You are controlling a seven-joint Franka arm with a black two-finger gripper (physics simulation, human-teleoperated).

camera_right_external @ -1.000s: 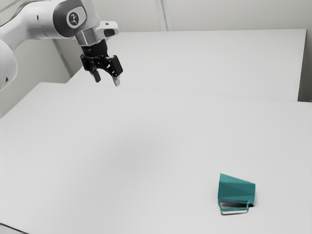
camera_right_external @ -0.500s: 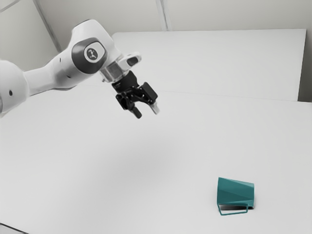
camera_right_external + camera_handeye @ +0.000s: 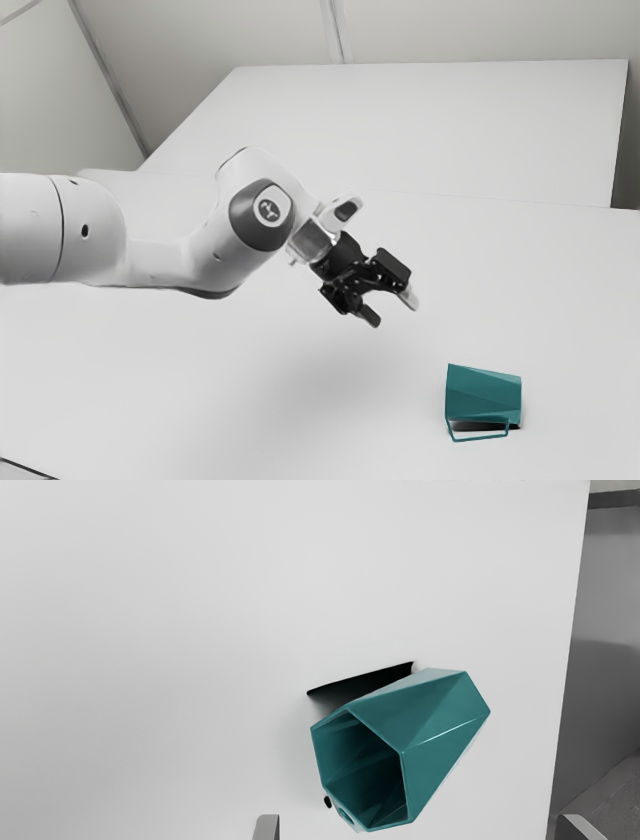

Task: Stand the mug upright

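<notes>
Teal faceted mug (image 3: pixel 483 394) lies on its side, lower right of the exterior view. Your claw (image 3: pixel 391 309) is open, empty, up-left of it. Looks like approach; next, straddle the mug before closing.

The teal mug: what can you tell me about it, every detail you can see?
The teal mug has flat facets, an angular loop handle and a slight gloss, perhaps glazed ceramic. It lies on its side on the white table, its wide, open mouth toward the exterior view's left, narrowing toward its base. The gripper isn't touching it.
</notes>
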